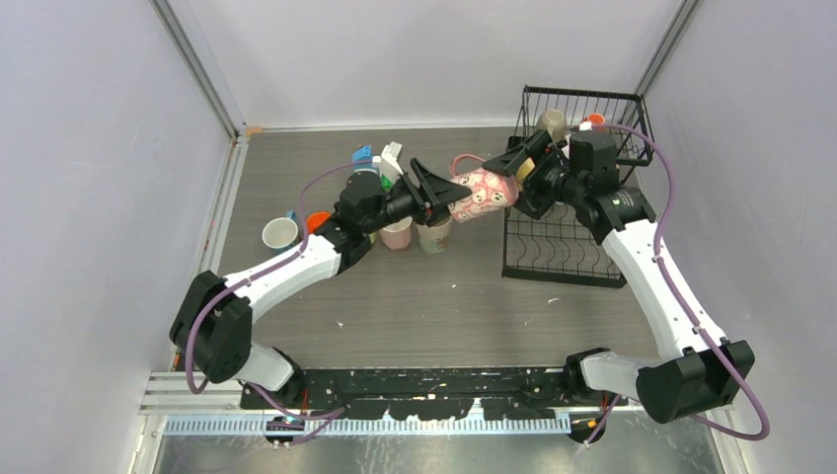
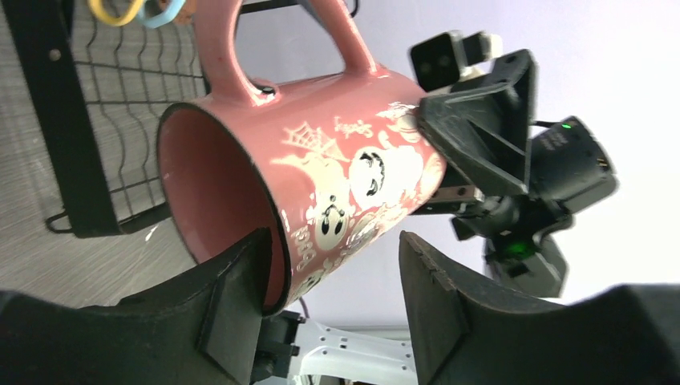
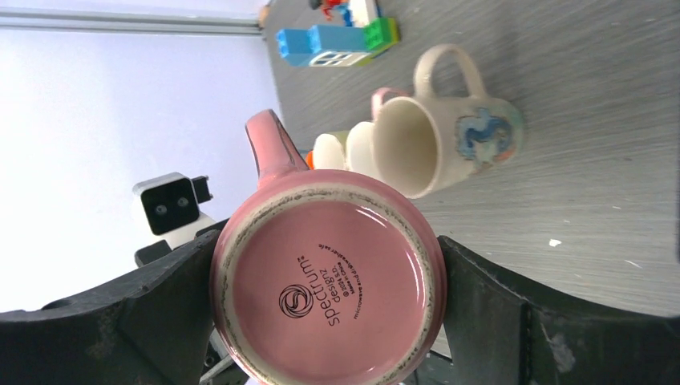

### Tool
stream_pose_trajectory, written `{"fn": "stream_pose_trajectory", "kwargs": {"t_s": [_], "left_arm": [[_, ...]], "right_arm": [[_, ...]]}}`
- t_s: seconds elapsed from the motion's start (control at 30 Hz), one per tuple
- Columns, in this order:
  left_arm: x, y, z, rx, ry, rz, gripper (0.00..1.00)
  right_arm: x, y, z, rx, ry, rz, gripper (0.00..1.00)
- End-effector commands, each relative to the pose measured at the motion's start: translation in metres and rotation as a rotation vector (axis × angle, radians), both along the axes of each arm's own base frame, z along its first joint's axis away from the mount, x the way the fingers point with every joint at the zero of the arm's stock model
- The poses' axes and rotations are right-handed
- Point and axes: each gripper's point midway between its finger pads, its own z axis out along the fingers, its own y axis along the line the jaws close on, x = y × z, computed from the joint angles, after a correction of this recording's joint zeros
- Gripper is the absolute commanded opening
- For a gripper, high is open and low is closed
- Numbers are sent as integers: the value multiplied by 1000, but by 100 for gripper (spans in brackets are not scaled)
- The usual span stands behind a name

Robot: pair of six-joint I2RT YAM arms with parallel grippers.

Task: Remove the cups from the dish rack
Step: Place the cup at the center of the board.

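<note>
Pink mug (image 1: 484, 193) on its side in mid-air above desk (image 1: 444, 296), just left of dish rack (image 1: 563, 252). Clamped at base by right pincer (image 1: 510, 186). Left pincer (image 2: 337, 265) partly spread, straddling rim, one finger inside, other apart from outer wall.

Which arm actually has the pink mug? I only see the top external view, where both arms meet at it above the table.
Observer: In the right wrist view, the right fingers press against opposite sides of the pink mug at its base end. The right arm is the one carrying it.
Operator: What about the left arm?
Observer: In the left wrist view, the left fingers straddle the mug's rim. One is inside the mouth and the other is outside the printed wall, with a gap showing, so they are not clamped on it yet.
</note>
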Motion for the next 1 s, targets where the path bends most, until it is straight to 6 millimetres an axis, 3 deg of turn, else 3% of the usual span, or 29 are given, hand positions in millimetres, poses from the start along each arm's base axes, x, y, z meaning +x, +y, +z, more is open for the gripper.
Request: {"fn": "stream_pose_trajectory", "kwargs": {"t_s": [0.0,0.2,0.4,0.63,0.8,0.93,0.97], "left_arm": [[-22,13,87,-204,-190,-32,57],[-29,18,111,-252,-250,-44,50],[-30,19,125,-298,-284,-48,37],[-25,21,133,-352,-288,-27,23],[-21,21,136,-376,-295,-16,22],[-18,19,135,-377,-287,-6,1],[-17,20,135,-377,-288,-2,0]], "right_arm": [[-1,28,62,216,-172,110,61],[-1,36,67,271,-172,145,61],[-4,38,67,294,-165,158,61],[-5,41,67,328,-164,166,61],[-6,41,63,343,-156,162,62],[-6,40,63,345,-156,158,65],[-6,41,64,346,-160,159,68]]}}
